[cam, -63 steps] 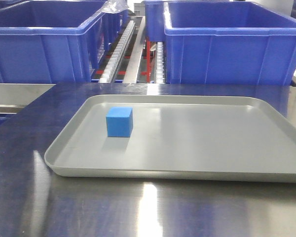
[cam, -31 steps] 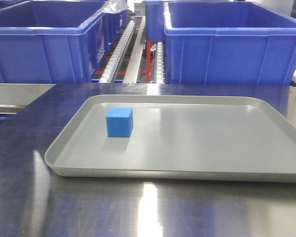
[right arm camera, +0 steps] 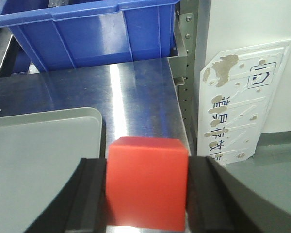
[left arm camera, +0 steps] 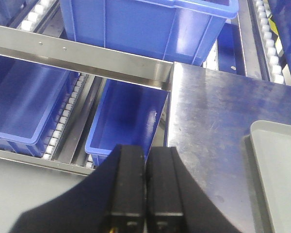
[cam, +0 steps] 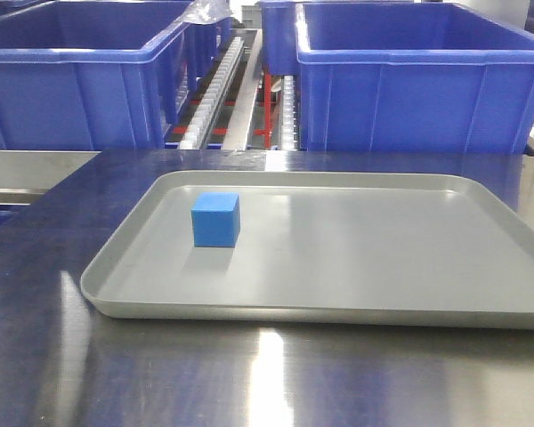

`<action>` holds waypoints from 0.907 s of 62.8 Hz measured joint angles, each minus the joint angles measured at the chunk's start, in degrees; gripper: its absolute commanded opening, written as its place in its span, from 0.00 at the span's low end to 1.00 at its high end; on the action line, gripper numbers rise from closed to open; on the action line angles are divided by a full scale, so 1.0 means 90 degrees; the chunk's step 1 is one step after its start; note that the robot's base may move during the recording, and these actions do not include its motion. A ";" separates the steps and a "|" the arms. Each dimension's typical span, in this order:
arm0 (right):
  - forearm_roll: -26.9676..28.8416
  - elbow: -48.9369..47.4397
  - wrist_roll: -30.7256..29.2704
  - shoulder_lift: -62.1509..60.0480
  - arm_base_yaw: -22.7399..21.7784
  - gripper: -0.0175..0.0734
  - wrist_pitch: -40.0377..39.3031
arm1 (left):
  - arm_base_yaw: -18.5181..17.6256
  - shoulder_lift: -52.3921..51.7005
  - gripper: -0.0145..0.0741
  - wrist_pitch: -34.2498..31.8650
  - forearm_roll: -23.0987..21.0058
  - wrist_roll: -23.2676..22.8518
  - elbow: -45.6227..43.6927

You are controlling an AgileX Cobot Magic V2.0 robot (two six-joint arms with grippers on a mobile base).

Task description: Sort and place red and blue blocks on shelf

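The light blue block [cam: 215,219] sits on the left part of the grey tray [cam: 249,311]; neither gripper appears in the front view. In the right wrist view my right gripper [right arm camera: 146,187] is shut on the red block [right arm camera: 146,179], held above the steel table just right of the tray's corner [right arm camera: 87,116]. My left gripper [left arm camera: 145,158] is shut with nothing between its fingers, hanging over the table's left edge. The shelf shows as a steel front rail with small screws [left arm camera: 77,56] and white roller tracks [cam: 215,89].
Two large dark-blue crates [cam: 71,80] [cam: 409,80] stand on the racking behind the steel tabletop [cam: 249,374]. A smaller blue crate [left arm camera: 126,116] sits on a lower tier under my left gripper. A white printed board [right arm camera: 242,107] leans right of the table.
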 measured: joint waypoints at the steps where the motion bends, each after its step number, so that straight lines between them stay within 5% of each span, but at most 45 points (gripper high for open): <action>1: 0.0000 0.0000 0.0000 0.0000 0.0000 0.25 0.0000 | 0.0000 0.0016 0.30 0.0000 0.0000 0.0000 0.0000; 16: -0.0010 0.0000 0.0000 0.0000 0.0000 0.25 0.0010 | 0.0000 0.0403 0.32 0.0030 0.0000 0.0000 0.0000; 33: -0.0010 0.0000 0.0000 0.0000 0.0000 0.25 0.0010 | 0.0000 0.1126 0.62 0.0075 -0.0014 0.0000 -0.0074; 57: -0.0010 0.0000 0.0000 0.0000 0.0000 0.25 0.0010 | 0.0000 0.2197 0.62 0.1335 -0.0399 0.0019 -0.1339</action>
